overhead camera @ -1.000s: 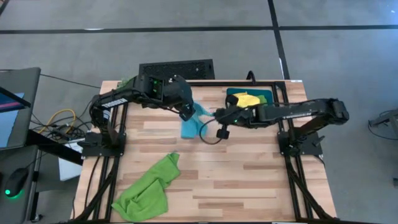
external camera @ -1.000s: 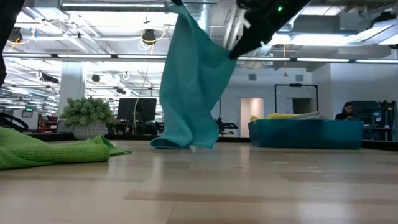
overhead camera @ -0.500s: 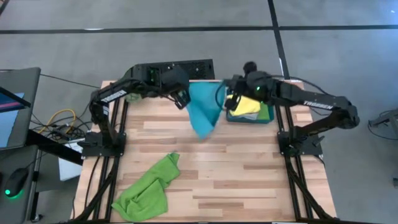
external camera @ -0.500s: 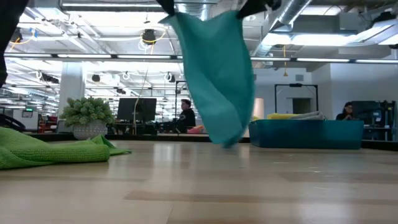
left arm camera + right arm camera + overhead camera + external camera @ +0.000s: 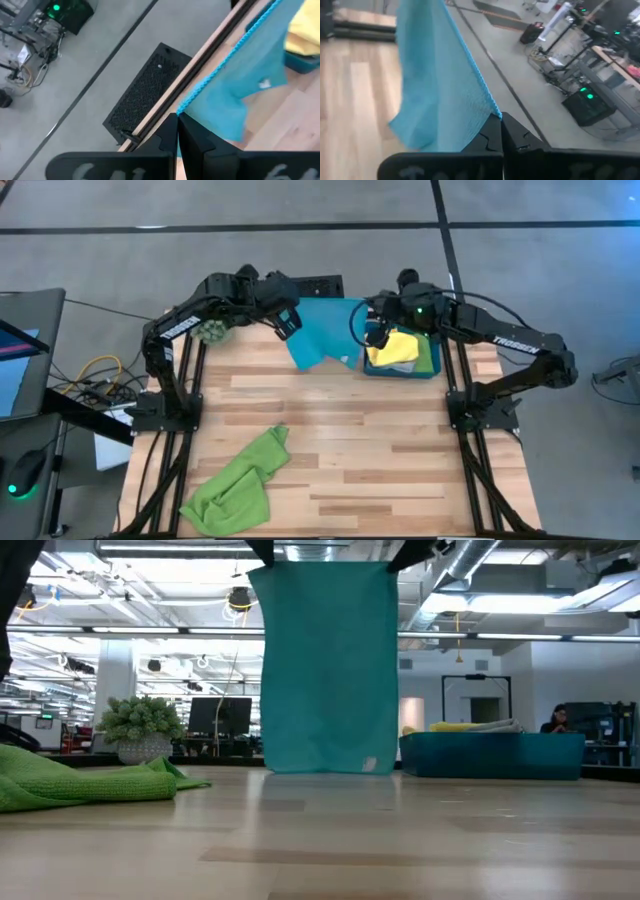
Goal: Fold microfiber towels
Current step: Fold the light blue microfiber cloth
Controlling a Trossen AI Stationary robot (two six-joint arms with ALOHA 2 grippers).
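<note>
A teal microfiber towel (image 5: 325, 665) hangs spread flat between my two grippers over the far part of the table. My left gripper (image 5: 177, 116) is shut on one top corner and my right gripper (image 5: 500, 116) is shut on the other. The towel's lower edge (image 5: 320, 770) hangs close to the tabletop; whether it touches, I cannot tell. A lime green towel (image 5: 240, 485) lies crumpled on the table's near left part. My left gripper pinches the teal towel's top corner (image 5: 181, 107) between its two shut fingers, slanting down toward the table's far edge. The cloth hangs below, and its top edge (image 5: 230, 55) runs almost straight toward the other arm. My right gripper pinches the opposite top corner (image 5: 495, 111) between its two shut fingers. The towel hangs below it as a flat sheet, its top edge (image 5: 325, 564) level between the two holds.
A teal bin (image 5: 428, 360) at the far right holds a yellow towel (image 5: 395, 348). A fuzzy green plant ball (image 5: 212, 330) sits at the far left. A black grille (image 5: 145, 95) lies on the floor beyond the table's far edge. Bare wood spans the middle (image 5: 380, 450).
Both grippers have risen, moved toward the table's far edge and drawn apart, staying shut on the teal towel. The towel, which hung bunched with its lower end on the table, now hangs spread out flat with its top edge level.
</note>
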